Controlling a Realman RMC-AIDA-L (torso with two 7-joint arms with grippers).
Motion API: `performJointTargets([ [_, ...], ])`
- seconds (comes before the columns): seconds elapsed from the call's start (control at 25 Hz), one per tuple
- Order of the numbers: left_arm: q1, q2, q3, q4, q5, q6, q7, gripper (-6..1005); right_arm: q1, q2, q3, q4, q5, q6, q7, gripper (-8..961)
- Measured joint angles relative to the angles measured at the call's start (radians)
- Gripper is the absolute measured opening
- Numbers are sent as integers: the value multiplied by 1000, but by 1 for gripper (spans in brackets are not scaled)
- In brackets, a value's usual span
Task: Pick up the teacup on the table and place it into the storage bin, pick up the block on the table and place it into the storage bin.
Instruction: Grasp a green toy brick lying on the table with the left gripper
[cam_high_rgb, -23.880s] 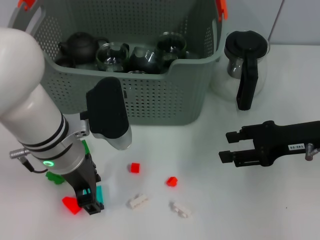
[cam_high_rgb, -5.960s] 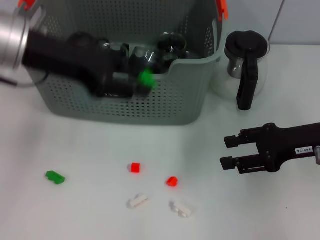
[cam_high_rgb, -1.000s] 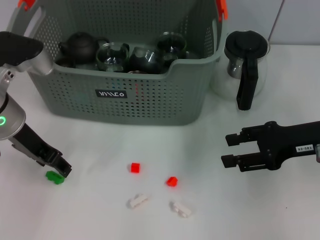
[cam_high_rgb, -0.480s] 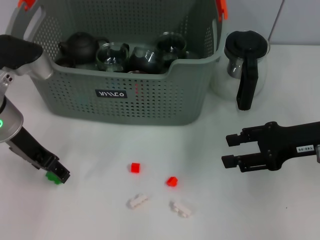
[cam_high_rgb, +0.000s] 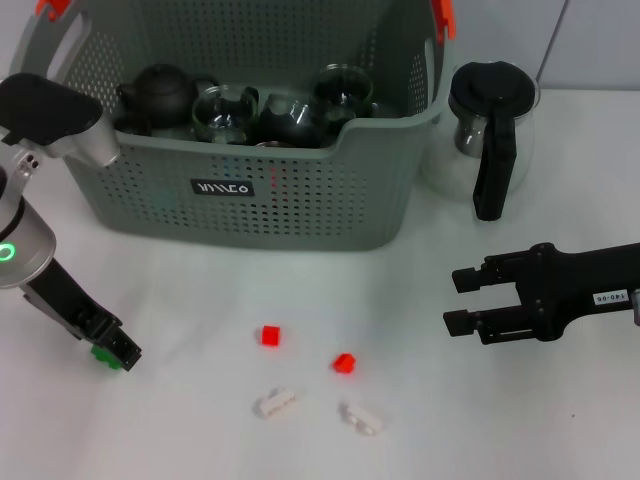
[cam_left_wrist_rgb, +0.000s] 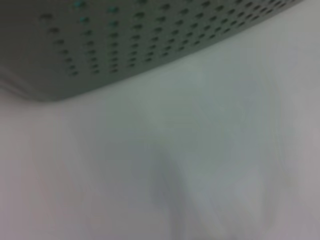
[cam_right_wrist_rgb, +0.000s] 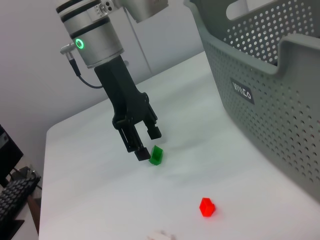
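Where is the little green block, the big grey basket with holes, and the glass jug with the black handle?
little green block (cam_right_wrist_rgb: 156, 154): right wrist view, on its top face.
big grey basket with holes (cam_high_rgb: 300, 215): head view, on its front wall.
glass jug with the black handle (cam_high_rgb: 489, 178): head view, on the handle.

A plain white surface (cam_high_rgb: 200, 420) fills the scene, matte and evenly lit, with only soft, faint shadows on it. In the right wrist view its rounded corner shows, and behind it stands a pale grey wall (cam_right_wrist_rgb: 30, 65) with a thin vertical seam. Past that corner, low down, lies a dark keyboard (cam_right_wrist_rgb: 14, 200) beside another dark object. At the far edge in the head view a light wall (cam_high_rgb: 600, 40) rises behind the surface.
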Motion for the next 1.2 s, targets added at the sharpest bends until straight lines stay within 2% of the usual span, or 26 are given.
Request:
performJointTargets([
  [0.56,-14,9,11,-59,1,-32,-86,761,0,0,0,4,0,-1,0,699],
  [0.76,-14,16,12,-80,1,-52,-87,749,-1,0,0,4,0,-1,0,701],
  [1.2,-14,16,24,-97,2,-63,-80,722,-7,0,0,6,0,-1,0,699],
])
